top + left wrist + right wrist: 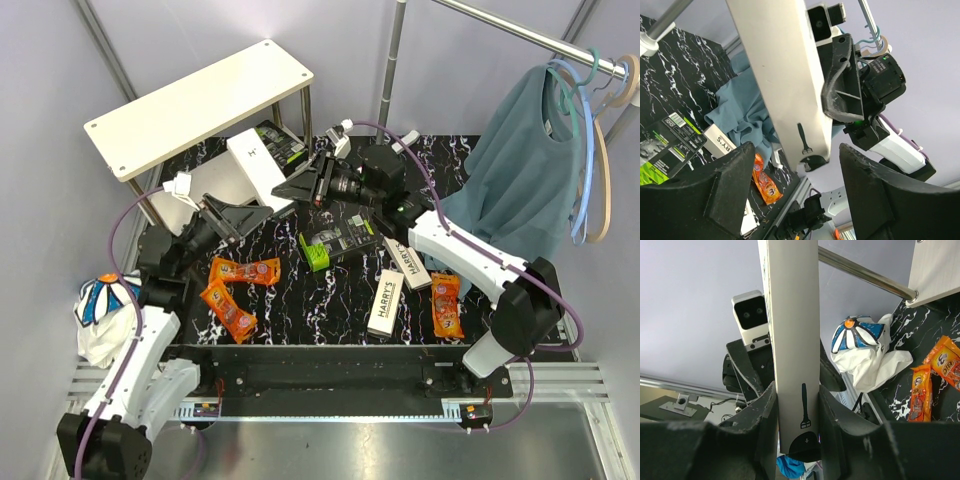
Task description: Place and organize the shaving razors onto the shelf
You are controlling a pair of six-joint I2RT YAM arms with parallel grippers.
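White cardboard shows between the fingers of the right claw (797,405): a flat razor box (255,160), clamped at one end and held just in front of the shelf (200,100), near its lower board. The left claw (796,149) straddles the same box with jaws spread, seemingly not touching it. Orange packets (245,270), two more white boxes (387,300) and a black-and-green pack (335,243) lie on the table (300,310).
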